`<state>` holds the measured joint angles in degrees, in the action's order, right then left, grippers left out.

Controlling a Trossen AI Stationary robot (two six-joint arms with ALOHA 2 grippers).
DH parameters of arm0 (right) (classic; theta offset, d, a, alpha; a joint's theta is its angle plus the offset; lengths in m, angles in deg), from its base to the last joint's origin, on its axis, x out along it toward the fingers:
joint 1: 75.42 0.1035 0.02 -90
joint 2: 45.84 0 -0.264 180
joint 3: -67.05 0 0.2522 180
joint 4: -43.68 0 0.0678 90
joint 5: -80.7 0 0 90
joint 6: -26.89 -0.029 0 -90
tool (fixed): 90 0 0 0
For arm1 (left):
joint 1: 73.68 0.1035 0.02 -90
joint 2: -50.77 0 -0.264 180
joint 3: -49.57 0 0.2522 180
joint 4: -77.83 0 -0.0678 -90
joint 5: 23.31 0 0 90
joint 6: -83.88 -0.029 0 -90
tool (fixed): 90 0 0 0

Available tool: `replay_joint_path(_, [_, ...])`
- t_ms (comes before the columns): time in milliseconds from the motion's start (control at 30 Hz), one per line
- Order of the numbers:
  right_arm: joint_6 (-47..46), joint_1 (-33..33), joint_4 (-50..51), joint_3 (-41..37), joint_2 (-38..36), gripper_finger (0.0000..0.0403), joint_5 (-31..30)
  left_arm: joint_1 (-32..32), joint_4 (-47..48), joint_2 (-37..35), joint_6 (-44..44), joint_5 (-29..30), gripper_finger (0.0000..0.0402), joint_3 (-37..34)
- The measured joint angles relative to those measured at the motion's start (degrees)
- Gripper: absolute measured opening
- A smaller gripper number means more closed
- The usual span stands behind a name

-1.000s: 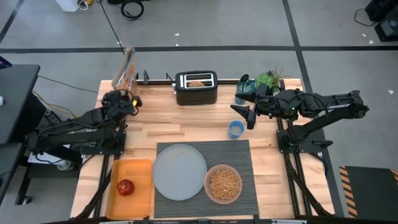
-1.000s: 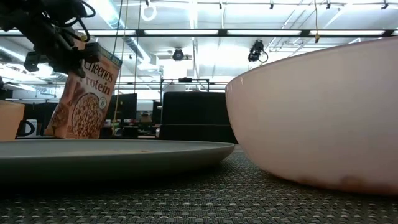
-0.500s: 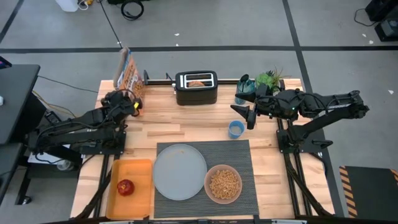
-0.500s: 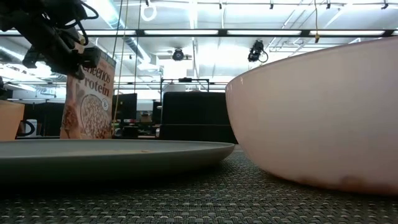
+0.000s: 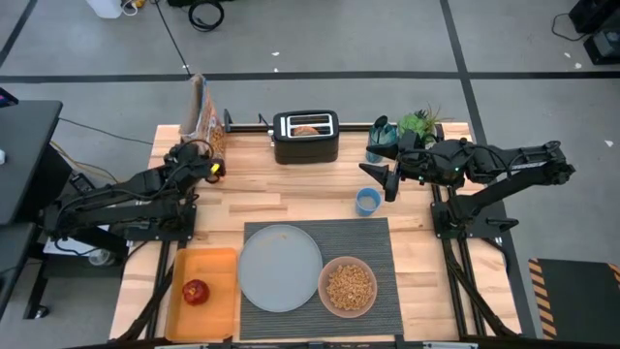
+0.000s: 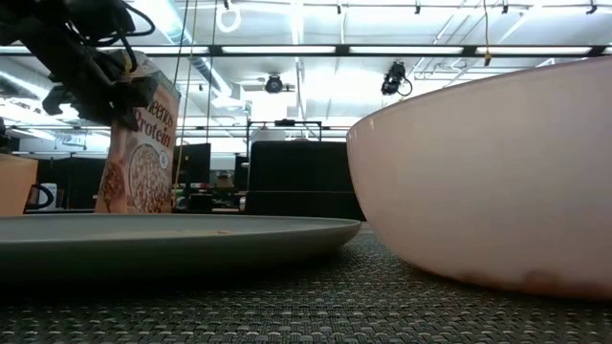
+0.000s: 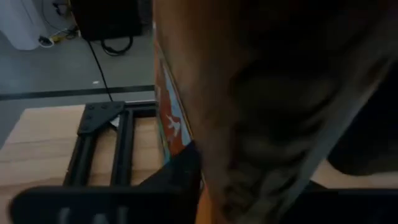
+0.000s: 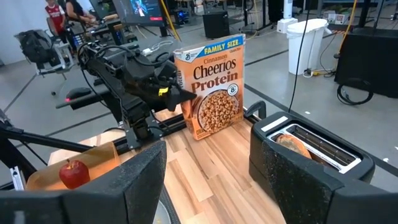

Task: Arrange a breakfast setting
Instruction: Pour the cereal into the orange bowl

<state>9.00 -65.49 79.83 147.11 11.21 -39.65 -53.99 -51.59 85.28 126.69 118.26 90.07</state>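
Observation:
A Cheerios cereal box (image 8: 211,87) stands upright on its bottom at the table's far left corner (image 5: 205,111). My left gripper (image 5: 211,165) is at the box's near edge, opening to let go of it. A dark ribbed mat (image 5: 373,242) carries the blue-grey plate (image 5: 280,269) and the pink bowl (image 5: 348,286) of brown cereal. The red apple (image 5: 196,291) lies on the orange tray (image 5: 218,267). A bagel (image 8: 298,146) sticks out of the black toaster (image 5: 305,145). My right gripper (image 5: 387,179) hangs open above the table's far right, touching nothing. My left gripper has the cereal box's narrow near edge (image 8: 188,111) between its two fingers, in the box's upper half. A finger (image 7: 180,177) lies against the orange side in the left wrist view. The fingers come slanting down from the near left. The box stands upright on the table.
A small blue cup (image 5: 367,201) stands just below my right gripper, off the mat's far right corner. A green plant (image 5: 418,124) and a dark cup sit at the far right. Bare wood lies between the toaster and the mat.
My left gripper has rolled at the wrist without changing place. The cereal box has gone from leaning to standing upright on its bottom, and it has turned so that the low view sees less of its front. My right arm has kept still.

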Motion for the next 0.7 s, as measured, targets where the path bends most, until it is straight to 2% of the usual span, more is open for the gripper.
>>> replay_joint_path(200, [-0.11,0.00,0.00,0.00,0.00,0.0270,0.00,-0.03,-0.23,-0.88,-2.62,1.41,0.0188,1.75])
replay_joint_path(400, [0.01,0.00,0.01,0.00,0.00,0.0270,0.00,-0.03,-0.52,-1.25,-9.23,3.74,0.0261,7.45])
replay_joint_path(533, [0.04,0.00,0.04,0.00,0.00,0.0270,0.00,-0.03,-0.56,-1.21,-14.54,3.75,0.0286,12.46])
replay_joint_path(700, [0.04,0.00,0.04,0.00,0.00,0.0270,0.00,-0.03,-2.37,-1.14,-25.51,5.21,0.0290,20.01])
